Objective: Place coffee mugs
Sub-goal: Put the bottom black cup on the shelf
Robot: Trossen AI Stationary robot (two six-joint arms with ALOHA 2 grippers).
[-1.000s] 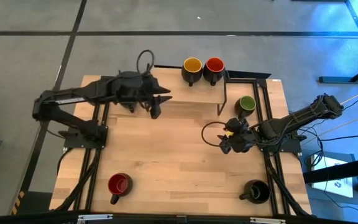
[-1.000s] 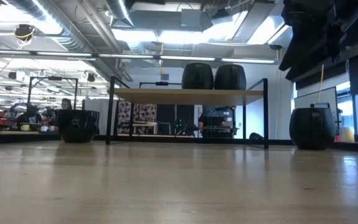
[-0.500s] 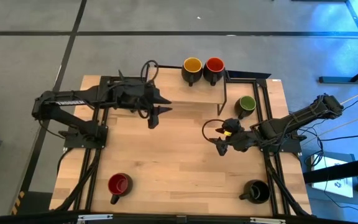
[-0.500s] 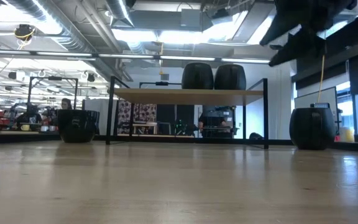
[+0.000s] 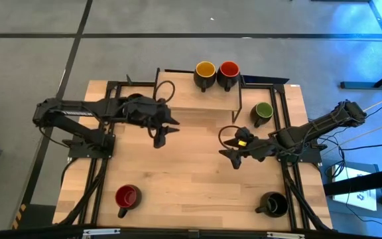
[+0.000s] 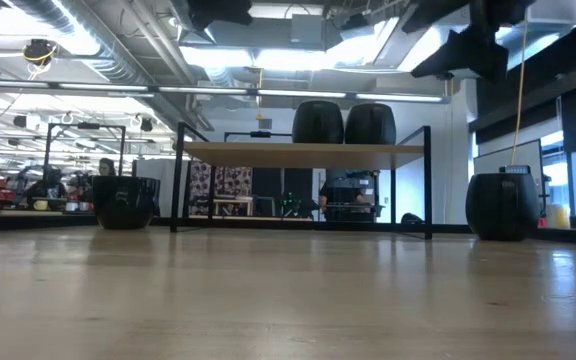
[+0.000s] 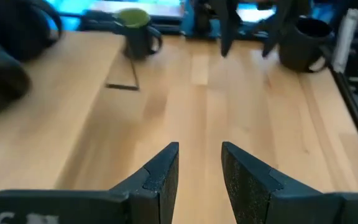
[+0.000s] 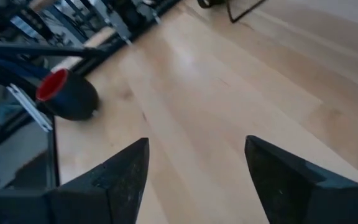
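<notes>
- Five mugs show in the high view: a yellow-inside mug [image 5: 205,74] and a red-inside mug [image 5: 229,73] touching side by side on the shelf [image 5: 197,99] at top centre.
- A green-inside mug [image 5: 262,112] stands on the surface [image 5: 191,179] just right of the shelf, upper right of the frame.
- A second red-inside mug [image 5: 127,198] stands at lower left, a black-inside mug [image 5: 273,204] at lower right; both are well apart from the arms.
- Left gripper [image 5: 160,135] hangs over the surface left of centre, just below the shelf's front edge; its jaws are released with a narrow gap and hold nothing, as its wrist view shows.
- Right gripper [image 5: 232,157] hangs over the surface right of centre, below the green-inside mug; its jaws are spread wide and empty.
- From the low view, the two shelf mugs show as dark shapes on the raised board, with one mug to either side on the surface.
</notes>
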